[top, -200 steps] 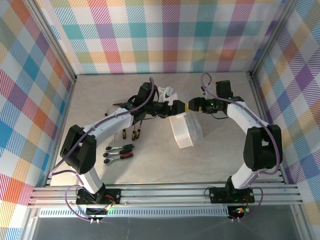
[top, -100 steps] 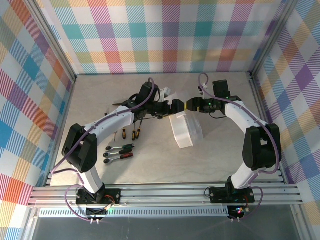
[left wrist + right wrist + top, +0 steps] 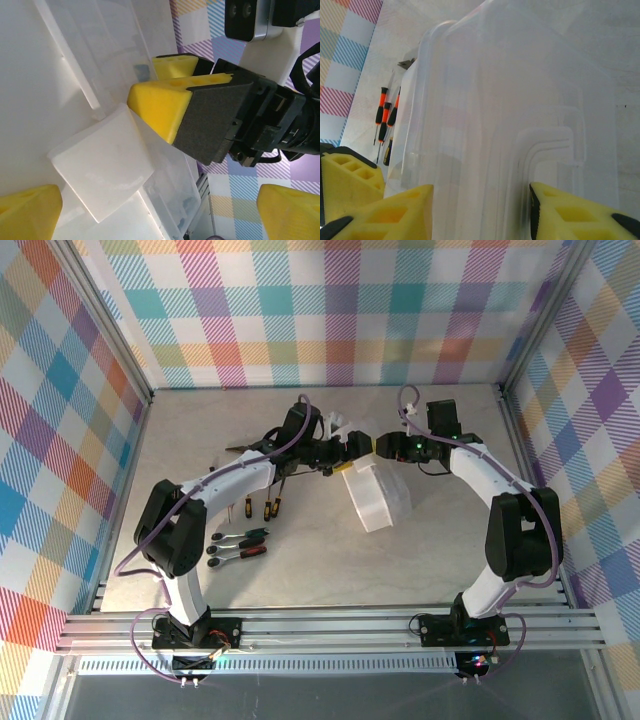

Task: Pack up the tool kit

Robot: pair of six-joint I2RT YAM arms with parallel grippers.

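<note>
Table (image 3: 450, 550) is being bounded by plaid walls (image 3: 60, 440) on the left, far and right sides and by a rail (image 3: 330, 625) at the near edge. Open room is lying to the right of and nearer than the case (image 3: 378, 498), which is sitting tilted at mid-table. Screwdrivers (image 3: 262, 506) and ratchets (image 3: 238, 543) are lying loose to its left, well apart from it and beside the left arm. Both arms are meeting at the case's far end. Left gripper (image 3: 352, 443) is standing with jaws spread wide and gripping nothing; the white handle (image 3: 102, 175) is lying between them without touching either finger. Right gripper (image 3: 377, 446) is facing it, jaws partly apart and straddling the clear case edge; one of its fingers (image 3: 160, 107) is sitting just beside the handle. Whether its pads are pressing the plastic cannot be told
</note>
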